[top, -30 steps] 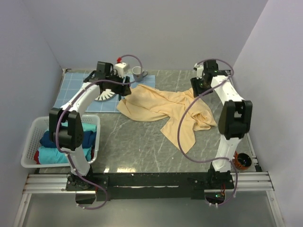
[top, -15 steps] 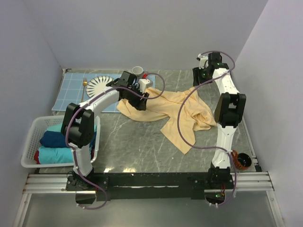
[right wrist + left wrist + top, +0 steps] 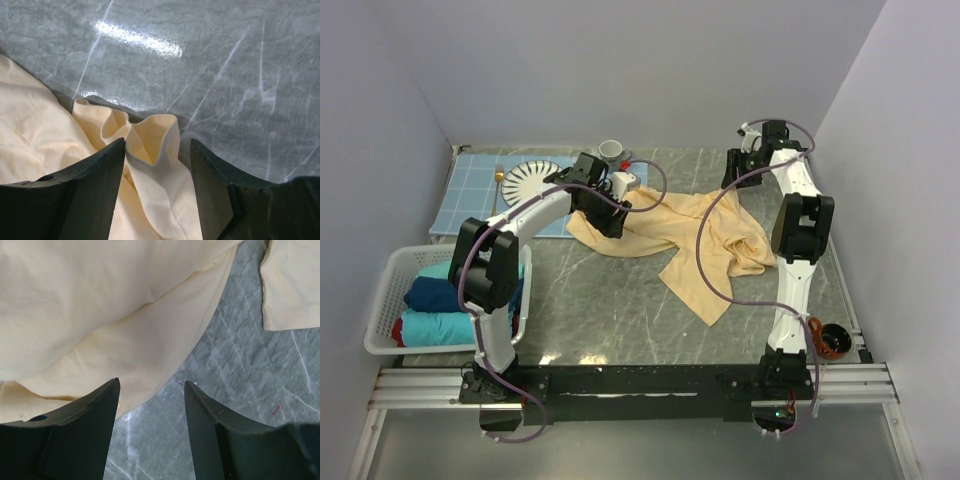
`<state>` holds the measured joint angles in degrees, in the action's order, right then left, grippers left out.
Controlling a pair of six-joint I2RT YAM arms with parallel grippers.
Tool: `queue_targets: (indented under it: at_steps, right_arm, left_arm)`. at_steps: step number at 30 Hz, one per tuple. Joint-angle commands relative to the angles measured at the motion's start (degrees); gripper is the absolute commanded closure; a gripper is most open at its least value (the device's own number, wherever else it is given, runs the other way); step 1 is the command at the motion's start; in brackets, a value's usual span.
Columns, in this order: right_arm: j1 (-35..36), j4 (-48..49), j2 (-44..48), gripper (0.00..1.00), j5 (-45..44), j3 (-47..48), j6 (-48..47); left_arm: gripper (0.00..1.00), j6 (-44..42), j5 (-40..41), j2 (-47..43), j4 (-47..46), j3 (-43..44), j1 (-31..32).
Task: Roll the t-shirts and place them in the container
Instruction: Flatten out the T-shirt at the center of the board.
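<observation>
bench (image 3: 610, 310): grey, marble-patterned | far left: light blue grid-patterned placemat (image 3: 470, 195) carrying a white round plate with dark radial lines (image 3: 532, 178) and a gold-coloured utensil (image 3: 499, 178) | white mug (image 3: 610, 150) by the placemat's far edge | near left: white slatted plastic basket (image 3: 382, 310) | near right: small orange-and-black round object (image 3: 832, 340)

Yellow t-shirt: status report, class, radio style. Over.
Left pincer open over yellow t-shirt edge. Right pincer open astride a raised fold. Shirt crumpled, unrolled. Mug behind, clear.

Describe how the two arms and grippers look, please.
Both the left arm and right arm have white curved links with black joint housings, each trailed by a looping purple cable. The left gripper and right gripper carry dark, wedge-shaped fingers.
</observation>
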<state>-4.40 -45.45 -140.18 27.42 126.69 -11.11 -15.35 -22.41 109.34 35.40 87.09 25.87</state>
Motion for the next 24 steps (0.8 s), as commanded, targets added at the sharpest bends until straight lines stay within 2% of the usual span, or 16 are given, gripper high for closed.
queue_targets:
  at_steps: [1, 14, 24]
  right_arm:
    - [-0.87, 2.12, 4.12, 0.38, 4.21, -3.64, 1.1]
    - [-3.07, 5.37, 7.99, 0.36, 10.37, -6.9, 2.85]
    - [-3.51, 5.63, 7.55, 0.39, 9.06, -5.32, 3.2]
  left_arm:
    - [0.4, -0.73, 0.71, -1.85, 0.38, -0.78, 0.67]
    - [0.4, -0.82, 1.14, -2.29, 0.11, -1.66, 0.94]
    - [0.39, -0.82, 1.14, -1.32, -0.24, -0.87, 1.03]
